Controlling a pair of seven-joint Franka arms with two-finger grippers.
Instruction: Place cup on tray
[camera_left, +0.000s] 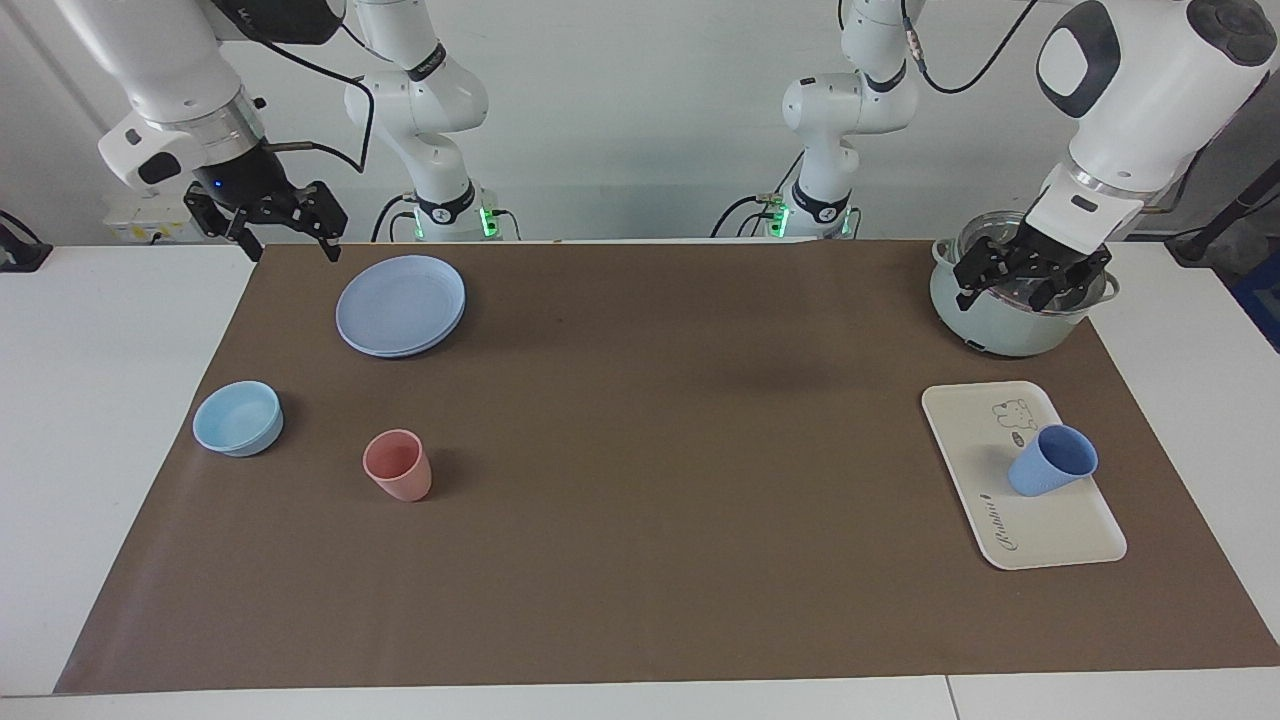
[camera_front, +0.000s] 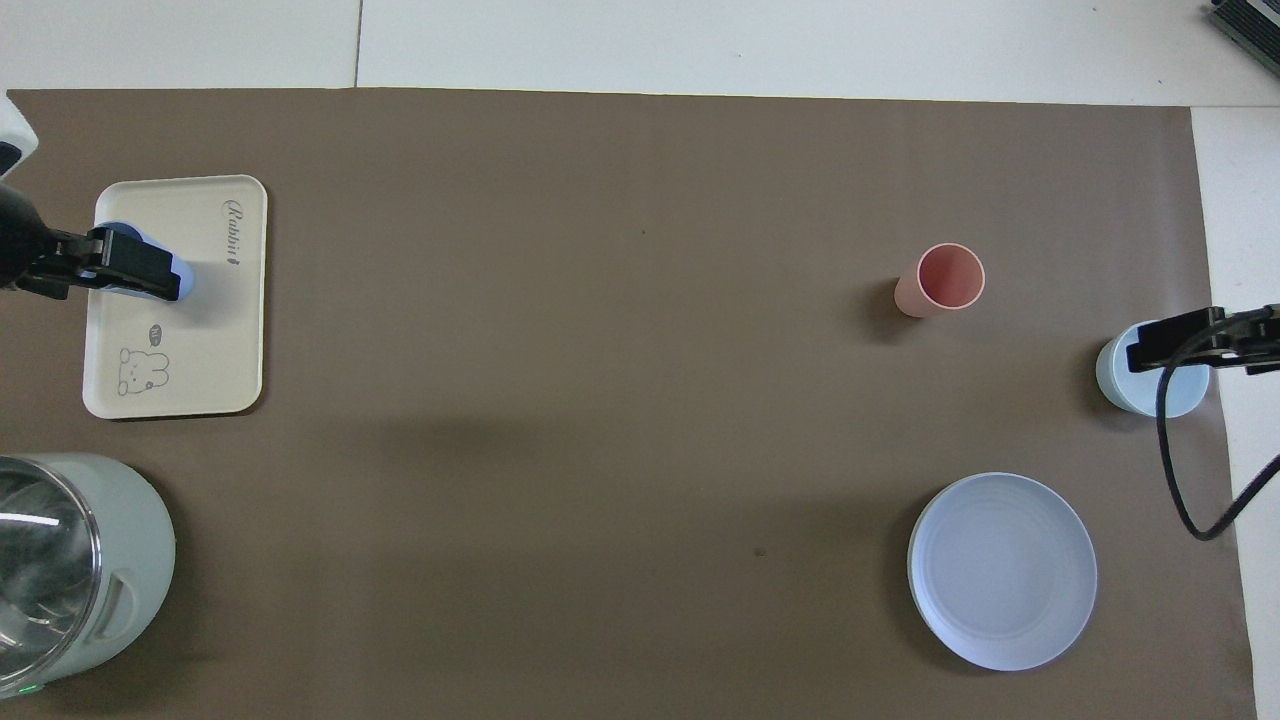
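Facing view: periwinkle-blue tapered plastic cup (camera_left: 1050, 461) rests upright on cream rectangular bear-print tray (camera_left: 985, 470) | placement looks done | left gripper (camera_left: 1030, 272) over tray, right gripper (camera_left: 268, 222) raised, both spread, empty

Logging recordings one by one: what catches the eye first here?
A small periwinkle-blue plastic cup sits upright on the flat cream-white rectangular tray at the left arm's end, free of both grippers. The left gripper hangs over the tray; the right gripper is raised at the mat's corner by a round blue plate.
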